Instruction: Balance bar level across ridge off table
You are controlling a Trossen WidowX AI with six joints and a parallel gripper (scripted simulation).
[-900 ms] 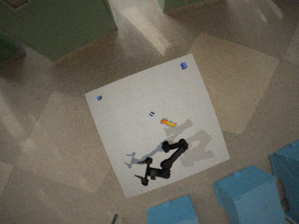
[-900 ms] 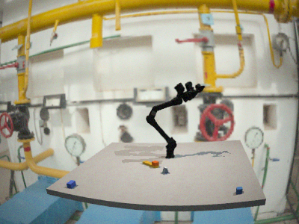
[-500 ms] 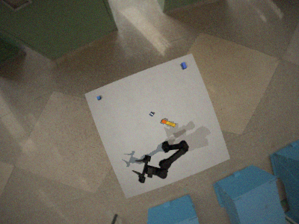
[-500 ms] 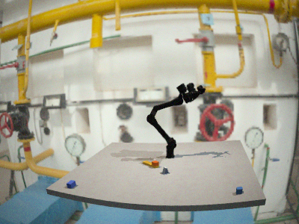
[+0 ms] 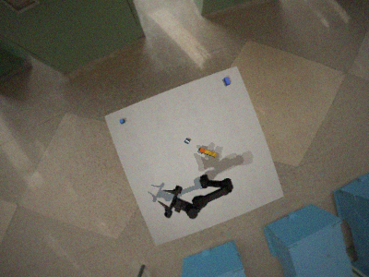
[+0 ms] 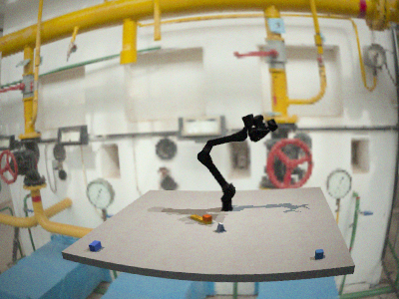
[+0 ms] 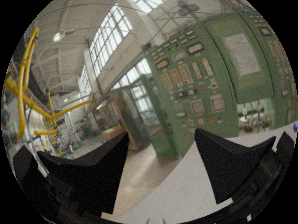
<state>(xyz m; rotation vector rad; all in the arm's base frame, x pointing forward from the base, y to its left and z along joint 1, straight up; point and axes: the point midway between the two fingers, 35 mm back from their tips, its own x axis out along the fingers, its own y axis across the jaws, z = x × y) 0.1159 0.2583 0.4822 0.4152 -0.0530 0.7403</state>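
The bar [image 5: 210,153] [image 6: 197,217] is yellow with an orange block at one end. It lies on the table [image 5: 152,138] [image 6: 165,249], apart from the ridge, with its orange end toward it. The ridge [image 5: 187,140] [image 6: 220,228] is small and grey, narrow at the top, and carries nothing. My gripper [image 5: 161,196] [image 7: 162,135] is open and empty, its two black fingers well apart. It is high above the table, on the far side of the arm's base from the bar, and points away from both. Neither bar nor ridge can be made out in the wrist view.
A larger blue block [image 5: 227,81] [image 6: 95,245] and a smaller blue block [image 5: 122,121] [image 6: 319,254] stand near two corners of the table, far from the ridge. The arm's base [image 5: 204,181] [image 6: 226,204] stands behind the bar. Shadows of the arm fall around the bar.
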